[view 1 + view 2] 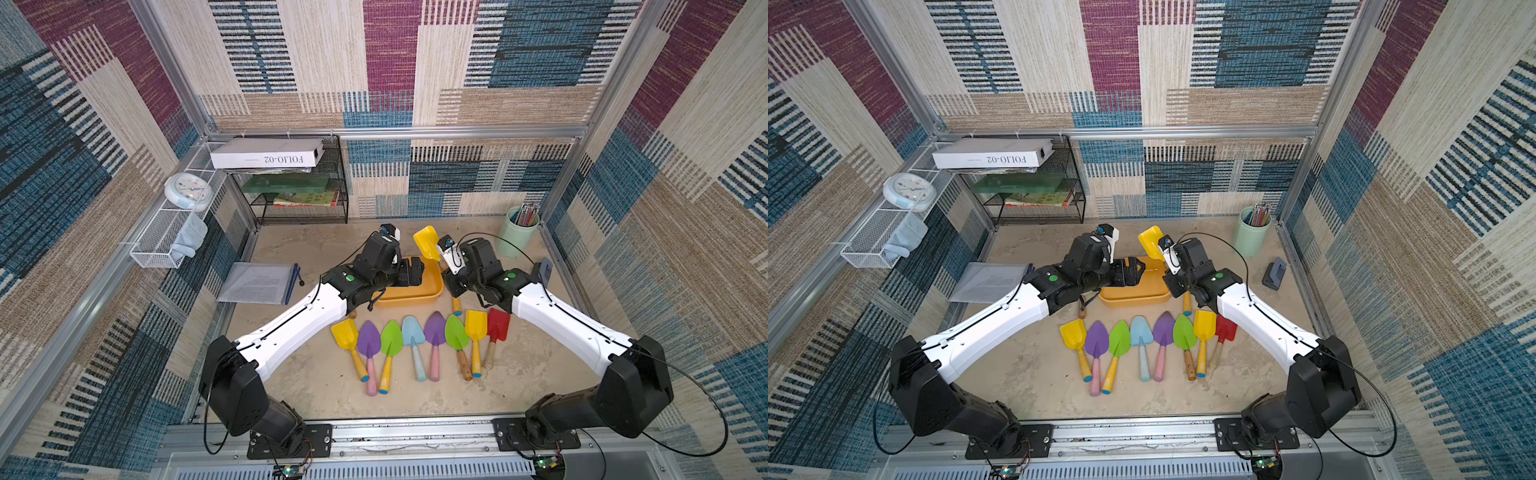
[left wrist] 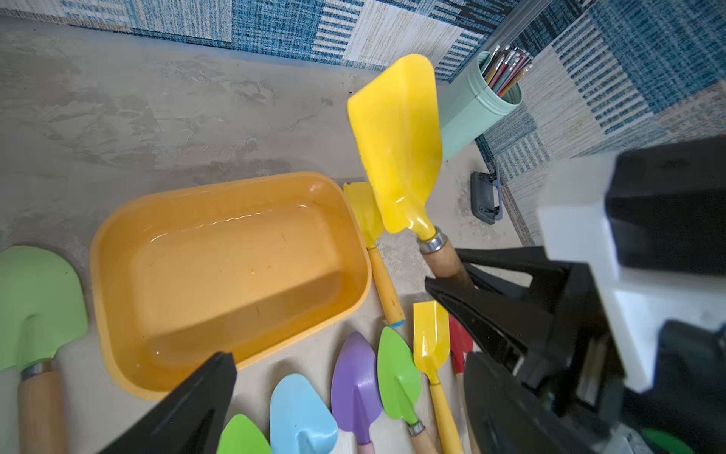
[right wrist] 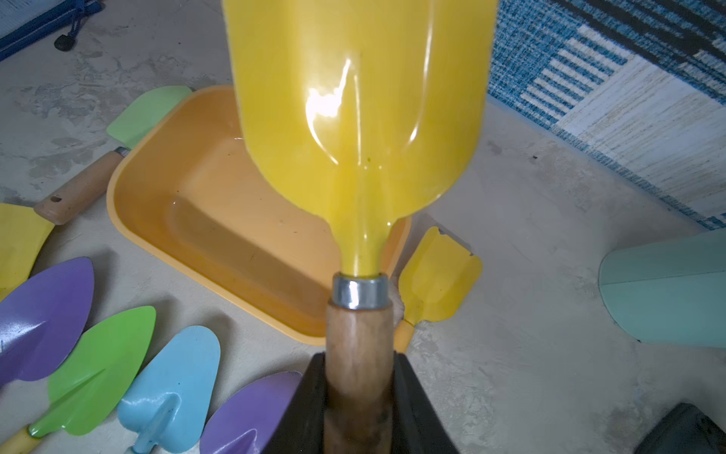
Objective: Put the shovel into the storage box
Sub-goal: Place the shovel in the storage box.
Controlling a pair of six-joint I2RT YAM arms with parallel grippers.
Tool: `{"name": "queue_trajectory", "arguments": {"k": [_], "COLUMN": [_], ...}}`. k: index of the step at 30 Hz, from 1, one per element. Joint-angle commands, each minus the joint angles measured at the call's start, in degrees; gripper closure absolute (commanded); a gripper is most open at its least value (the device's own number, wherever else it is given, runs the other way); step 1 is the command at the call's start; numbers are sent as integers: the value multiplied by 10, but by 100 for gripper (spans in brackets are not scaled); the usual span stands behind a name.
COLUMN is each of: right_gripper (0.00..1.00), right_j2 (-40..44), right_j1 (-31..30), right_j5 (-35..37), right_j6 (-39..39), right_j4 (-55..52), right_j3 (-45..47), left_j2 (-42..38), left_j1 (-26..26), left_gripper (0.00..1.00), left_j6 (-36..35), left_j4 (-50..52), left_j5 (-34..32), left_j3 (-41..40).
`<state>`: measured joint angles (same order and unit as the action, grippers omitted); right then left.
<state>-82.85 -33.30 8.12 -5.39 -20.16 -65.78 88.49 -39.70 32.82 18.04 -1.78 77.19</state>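
Toy shovel (image 3: 361, 98), yellow scoop blade, metal collar, wooden handle: held clear of the tabletop (image 1: 316, 390), blade raised, apparently above a far corner of the box.
Right gripper (image 3: 359, 365): fingers clamped on the wooden handle.
Storage box (image 2: 118, 298), shallow yellow-orange plastic tub with rounded corners: rests on the tabletop between both arms.
Left gripper (image 1: 1136, 272): fingers wide apart, poised over the tub, gripping nothing.
Row of coloured toy shovels (image 1: 413, 332): lies just in front of the tub.

8 shovels (image 1: 412, 330) lie in a row before the storage box (image 1: 409, 300), the cup (image 1: 514, 239) back-right.
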Motion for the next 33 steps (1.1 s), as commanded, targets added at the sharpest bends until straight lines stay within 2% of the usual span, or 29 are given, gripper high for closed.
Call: {"name": "queue_trajectory", "arguments": {"k": [1, 6, 16, 23, 27, 33], "right_gripper": [100, 100, 100, 100, 100, 100], "right_j2": [-11, -13, 6, 24, 28, 30], "right_j1": [-11, -19, -38, -43, -43, -43], "right_j5": [30, 22, -16, -31, -29, -17], "right_j6": [40, 57, 60, 54, 34, 20], "right_j4": [2, 4, 12, 19, 14, 10], "right_j3": [-13, -16, -1, 15, 15, 12], "left_j2": [8, 22, 54, 65, 67, 67], "left_j1": [-1, 0, 0, 0, 0, 0], "left_gripper": [8, 10, 17, 32, 37, 56], "left_j6": [32, 48, 64, 69, 72, 71], "left_j4": [-79, -109, -166, -201, -210, -222], "left_j5": [-24, -55, -65, -62, -52, -43], "left_j3": [-8, -15, -19, -23, -26, -36]}}
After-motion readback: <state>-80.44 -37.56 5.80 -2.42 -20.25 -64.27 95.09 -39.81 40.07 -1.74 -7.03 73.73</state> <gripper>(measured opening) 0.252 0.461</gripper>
